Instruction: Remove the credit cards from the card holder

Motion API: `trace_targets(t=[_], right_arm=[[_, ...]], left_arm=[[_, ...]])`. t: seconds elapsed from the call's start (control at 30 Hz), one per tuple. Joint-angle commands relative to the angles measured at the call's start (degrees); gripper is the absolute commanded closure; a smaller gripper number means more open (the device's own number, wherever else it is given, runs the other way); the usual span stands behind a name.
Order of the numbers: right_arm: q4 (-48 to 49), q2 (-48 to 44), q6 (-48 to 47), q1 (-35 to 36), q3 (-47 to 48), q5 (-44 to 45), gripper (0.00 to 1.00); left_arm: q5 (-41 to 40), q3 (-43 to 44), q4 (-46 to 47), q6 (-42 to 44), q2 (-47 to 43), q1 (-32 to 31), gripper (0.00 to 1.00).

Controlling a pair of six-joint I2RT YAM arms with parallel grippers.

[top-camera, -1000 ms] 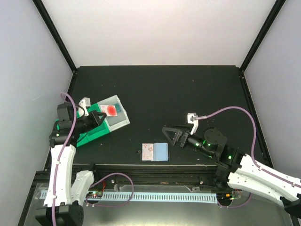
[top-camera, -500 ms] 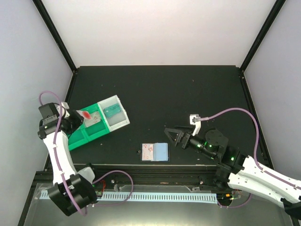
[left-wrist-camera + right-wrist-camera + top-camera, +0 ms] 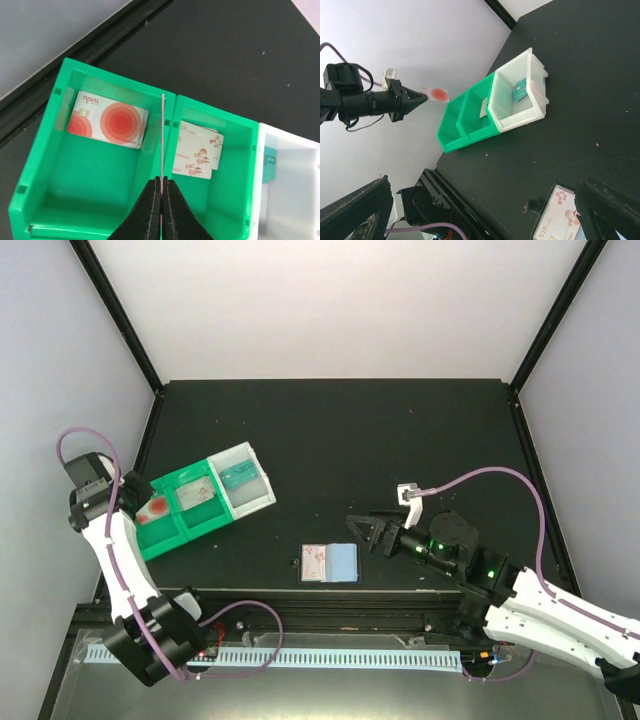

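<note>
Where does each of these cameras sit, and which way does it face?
Top external: above and behind the bases, looking down on the table; left arm, right arm and card holder show.
Left wrist: on the left arm, looking down into the tray; left gripper shows, shut on a card.
Right wrist: on the right arm, facing left across the table; the open right gripper frames it.
Shared: top and right wrist both see tray and card holder.

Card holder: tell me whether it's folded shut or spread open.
Spread open: the card holder shows both inner panels side by side, one white with red print, one pale blue.
</note>
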Motion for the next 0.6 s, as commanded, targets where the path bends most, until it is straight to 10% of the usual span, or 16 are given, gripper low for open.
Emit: trace_targets(t=[0.0, 0.57], right_arm=[[-1.21, 1.23, -1.19, -0.03, 3.05, -1.35, 0.0], [0.54, 2.0, 1.17, -0.01, 2.62, -3.08, 0.0]], left_arm=[[-4.06, 5.03, -0.57, 3.66, 4.2, 0.61, 0.98], [3.96, 2.28, 3.37, 7.62, 12.79, 0.57, 0.98]])
